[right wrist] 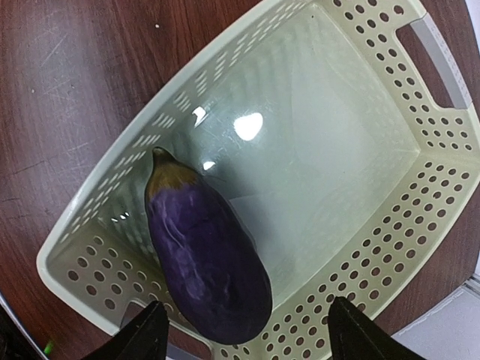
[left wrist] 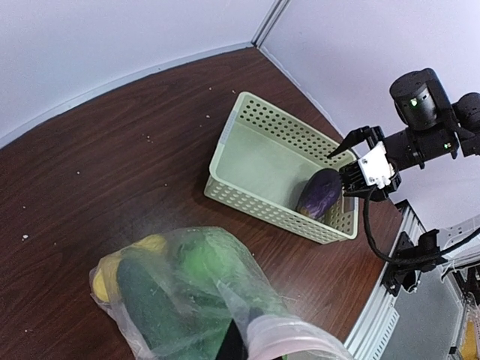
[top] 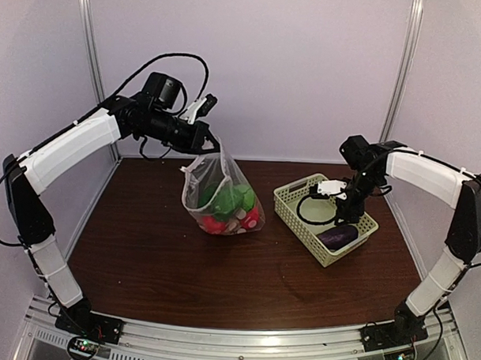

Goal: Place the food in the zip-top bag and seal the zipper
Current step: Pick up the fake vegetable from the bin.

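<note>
Hanging from clenched left end effector (top: 212,145), clear zip-top bag (top: 217,179) bulges with food (top: 232,205).

One fixed view above, two on the wrists.
The top camera looks down from behind the arm bases (top: 89,326) over the whole table (top: 143,256). The left wrist view looks slantwise across at the distant basket (left wrist: 255,202); the right wrist view stares straight down into it, close. All three share the eggplant (right wrist: 206,255).

Clear crinkly plastic zip-top bag (top: 222,189), glossy perforated plastic basket (right wrist: 420,217), smooth shiny eggplant (right wrist: 206,259), dark wood-grain table (top: 159,256).
</note>
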You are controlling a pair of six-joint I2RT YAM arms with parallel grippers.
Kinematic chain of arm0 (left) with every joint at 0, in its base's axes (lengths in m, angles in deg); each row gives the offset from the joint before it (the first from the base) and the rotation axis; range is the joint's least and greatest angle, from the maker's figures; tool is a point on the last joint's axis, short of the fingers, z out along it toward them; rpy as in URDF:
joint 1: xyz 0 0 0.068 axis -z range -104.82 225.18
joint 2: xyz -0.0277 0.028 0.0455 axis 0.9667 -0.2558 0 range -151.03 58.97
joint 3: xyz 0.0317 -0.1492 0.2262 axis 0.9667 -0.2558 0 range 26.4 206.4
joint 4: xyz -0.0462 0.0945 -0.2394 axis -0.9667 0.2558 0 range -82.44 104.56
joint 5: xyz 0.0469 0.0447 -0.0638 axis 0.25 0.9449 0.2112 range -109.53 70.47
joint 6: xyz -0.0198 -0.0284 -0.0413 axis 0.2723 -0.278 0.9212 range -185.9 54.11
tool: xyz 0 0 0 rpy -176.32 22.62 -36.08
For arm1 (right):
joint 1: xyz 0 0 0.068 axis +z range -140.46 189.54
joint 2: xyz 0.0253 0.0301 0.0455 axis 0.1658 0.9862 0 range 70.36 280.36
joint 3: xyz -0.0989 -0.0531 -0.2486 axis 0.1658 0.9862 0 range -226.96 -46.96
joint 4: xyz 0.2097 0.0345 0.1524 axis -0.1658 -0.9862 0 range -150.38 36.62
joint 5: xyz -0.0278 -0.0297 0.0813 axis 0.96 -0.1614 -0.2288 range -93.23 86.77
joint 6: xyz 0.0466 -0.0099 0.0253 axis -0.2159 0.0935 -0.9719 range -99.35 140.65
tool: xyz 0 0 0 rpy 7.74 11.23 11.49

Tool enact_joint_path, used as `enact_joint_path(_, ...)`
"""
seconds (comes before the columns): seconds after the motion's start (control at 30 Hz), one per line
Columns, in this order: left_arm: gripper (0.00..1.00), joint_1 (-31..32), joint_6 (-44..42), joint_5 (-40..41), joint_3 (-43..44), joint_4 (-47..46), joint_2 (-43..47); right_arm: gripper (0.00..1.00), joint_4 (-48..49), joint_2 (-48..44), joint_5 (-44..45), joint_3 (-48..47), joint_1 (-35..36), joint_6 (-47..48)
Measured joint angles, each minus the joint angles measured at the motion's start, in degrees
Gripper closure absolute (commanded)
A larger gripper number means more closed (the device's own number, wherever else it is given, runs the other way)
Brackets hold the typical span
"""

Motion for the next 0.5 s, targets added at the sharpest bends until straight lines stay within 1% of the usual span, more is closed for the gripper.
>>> enact_joint_path(0.2,1.00,0.0,-0.7,0.2,0.0,2.4,-0.4,0.25,-1.6,4.6,3.7,-0.1,0.7,2.2)
enact_joint_path(0.5,1.00,0.0,-1.3,0.4,-0.4,2.5,-0.7,0.25,-4.5,10.8,6.3,-2.5,1.8,3.2)
